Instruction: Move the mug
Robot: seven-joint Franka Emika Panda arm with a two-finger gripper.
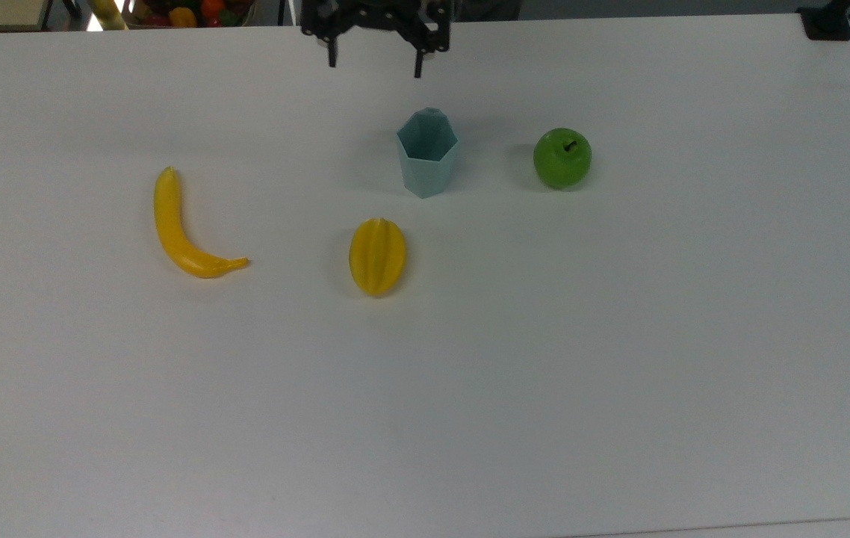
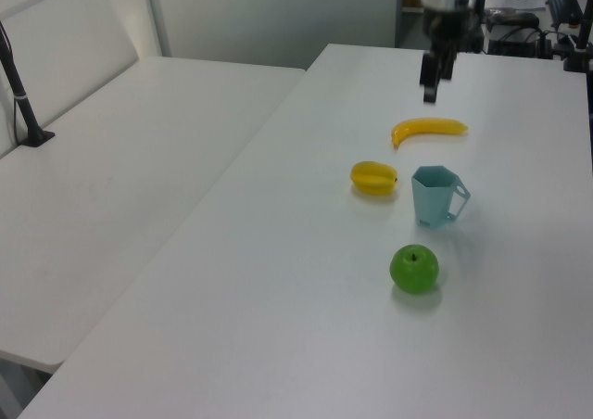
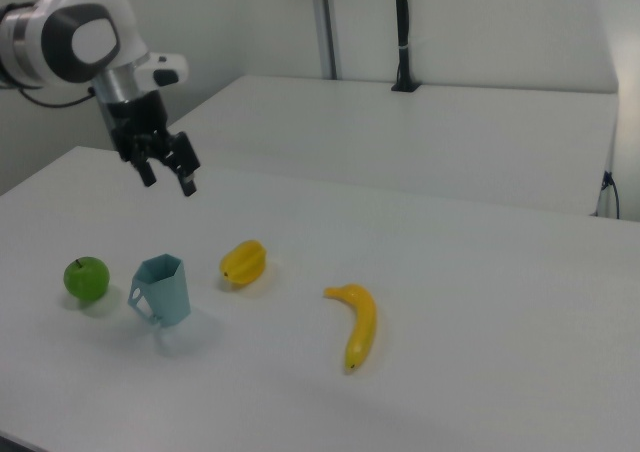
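A wide white table (image 1: 544,373) with a smooth matte top takes up the room's middle, and a second white table (image 2: 120,206) stands alongside it with a black post (image 2: 20,85) clamped at its far edge. Pale wall panels close off the back. A bin of coloured fruit (image 1: 186,11) sits past the top view's upper left edge.

The mug (image 1: 428,152) is pale teal plastic, faceted, with a polygonal rim and a large angular loop handle; it stands upright on the table. A glossy green apple (image 1: 562,158) sits well apart on the top view's right, a ribbed yellow starfruit (image 1: 377,255) near the mug on its lower left, and a curved yellow banana (image 1: 178,228) farther left.

The gripper (image 1: 374,61) hangs in the air well above the mug and off to its upper left in the top view, its black fingers spread apart and holding nothing.
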